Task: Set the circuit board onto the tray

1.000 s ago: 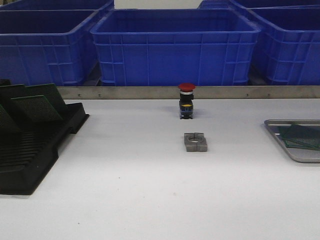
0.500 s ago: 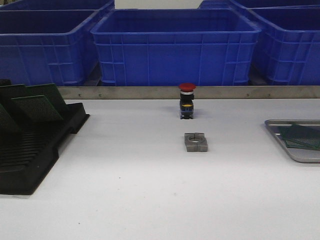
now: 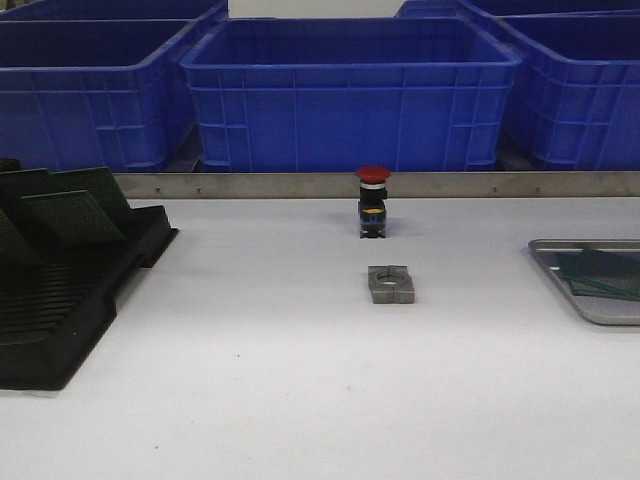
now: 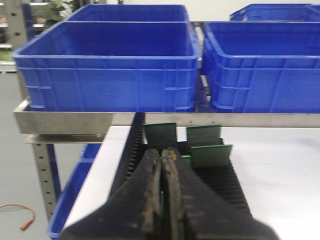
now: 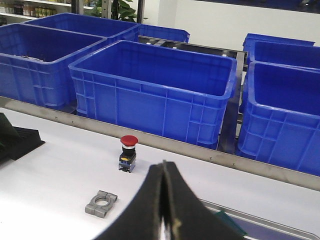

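Observation:
The silver-grey tray [image 3: 592, 305] lies at the right edge of the table with green circuit boards [image 3: 603, 272] flat in it. More green circuit boards [image 3: 70, 210] stand in the black slotted rack [image 3: 70, 300] at the left. Neither arm shows in the front view. In the left wrist view my left gripper [image 4: 163, 150] is shut and empty, well back from the rack's boards [image 4: 210, 154]. In the right wrist view my right gripper [image 5: 164, 164] is shut and empty, above the table, with the tray's rim [image 5: 270, 223] and a board corner [image 5: 231, 223] beside it.
A red push button [image 3: 373, 202] stands at the table's middle back, a grey metal clamp block [image 3: 391, 284] in front of it. Large blue bins [image 3: 350, 95] line the shelf behind a steel rail [image 3: 300, 185].

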